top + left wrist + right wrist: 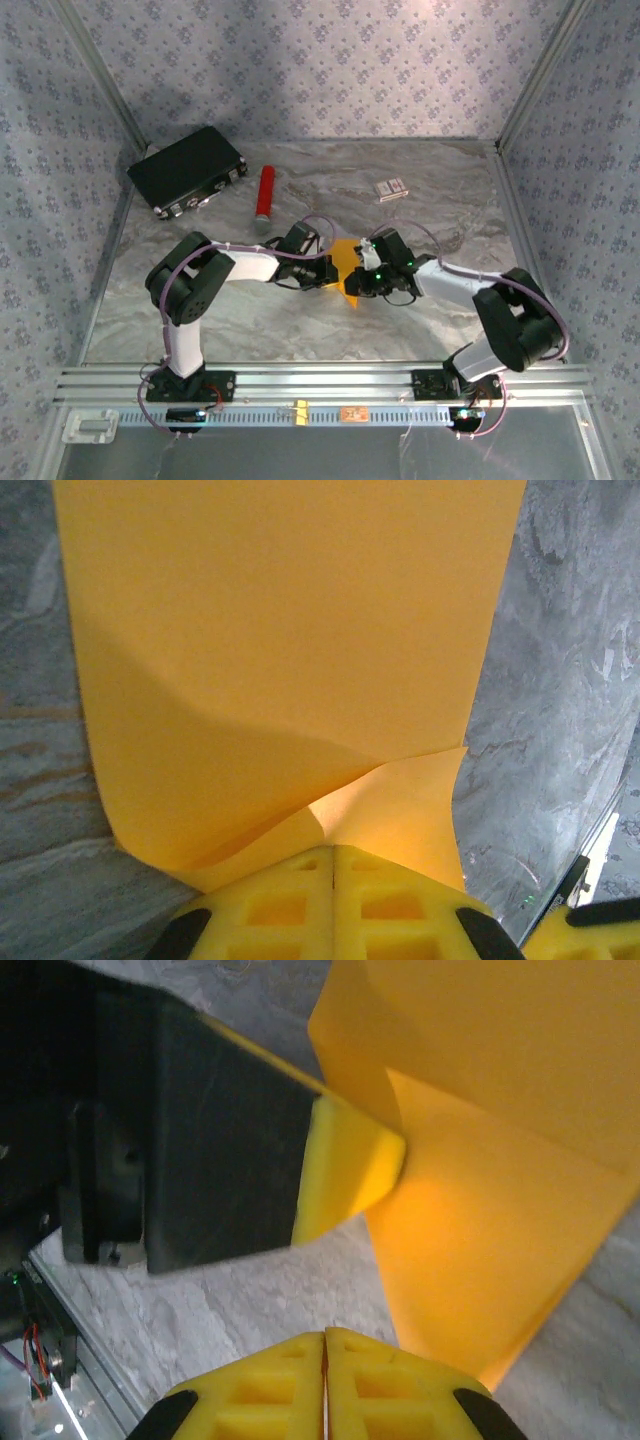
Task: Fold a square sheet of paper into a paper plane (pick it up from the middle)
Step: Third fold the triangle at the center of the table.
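Note:
The orange-yellow square sheet of paper (347,263) lies on the table between my two grippers at the middle. It is folded over in layers, with a crease (500,1130) running across it. Whether it forms a paper plane I cannot tell. My left gripper (333,848) is shut on the paper's near edge, and the sheet (280,630) spreads out from its jaws. In the top view that left gripper (333,270) meets the paper from the left. My right gripper (325,1333) is shut just left of the sheet's lower corner, with nothing seen coming out of its jaws. The left gripper's fingers (345,1170) pinch the paper ahead of it.
A black case (188,168) lies at the back left. A red cylinder (266,192) is beside it, and a small white-and-red box (392,189) sits at the back right. Patterned walls close three sides, and a metal rail (320,380) runs along the near edge.

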Controlling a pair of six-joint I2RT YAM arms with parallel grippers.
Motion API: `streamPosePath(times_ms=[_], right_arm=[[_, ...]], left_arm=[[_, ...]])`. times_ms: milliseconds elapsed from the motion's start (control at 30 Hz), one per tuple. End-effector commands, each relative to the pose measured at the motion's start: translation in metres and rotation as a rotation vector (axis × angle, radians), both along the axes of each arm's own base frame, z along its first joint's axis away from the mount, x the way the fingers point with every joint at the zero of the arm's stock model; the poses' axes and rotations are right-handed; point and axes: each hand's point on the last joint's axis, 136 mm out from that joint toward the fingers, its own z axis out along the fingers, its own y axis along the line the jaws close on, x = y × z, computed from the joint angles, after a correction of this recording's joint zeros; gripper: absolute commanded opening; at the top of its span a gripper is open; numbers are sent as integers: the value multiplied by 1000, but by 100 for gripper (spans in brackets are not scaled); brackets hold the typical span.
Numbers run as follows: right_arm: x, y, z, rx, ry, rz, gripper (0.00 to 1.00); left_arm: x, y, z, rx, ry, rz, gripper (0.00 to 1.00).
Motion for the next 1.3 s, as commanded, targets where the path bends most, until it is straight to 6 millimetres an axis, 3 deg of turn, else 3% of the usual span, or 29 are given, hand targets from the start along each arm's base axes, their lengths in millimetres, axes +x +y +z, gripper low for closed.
streamPosePath(times_ms=[0,167,300,533,633,867,1067,1267], right_arm=[[7,0,-10,-25,37,-33,10],[-14,-20,-44,-99,134,-50,7],[-31,-32,-67,-142,197,-60,4],[-31,-37,-71,-161,200,-83,2],[-28,-36,-69,-157,193,-87,2],[-29,-39,-70,-159,195,-93,1],[-33,-43,-74,-171,206,-94,1],[-34,-46,-76,-184,201,-94,0]], left_arm=[[-11,18,-31,123,42,6,0],[-7,13,-21,99,25,0,0],[1,2,3,48,-16,-14,0],[3,-12,43,-14,-108,-53,2],[-5,-16,40,-11,-99,-63,2],[-16,-18,6,39,-40,-52,0],[-5,-2,-16,103,-50,-6,0],[10,4,-11,99,-76,18,0]])
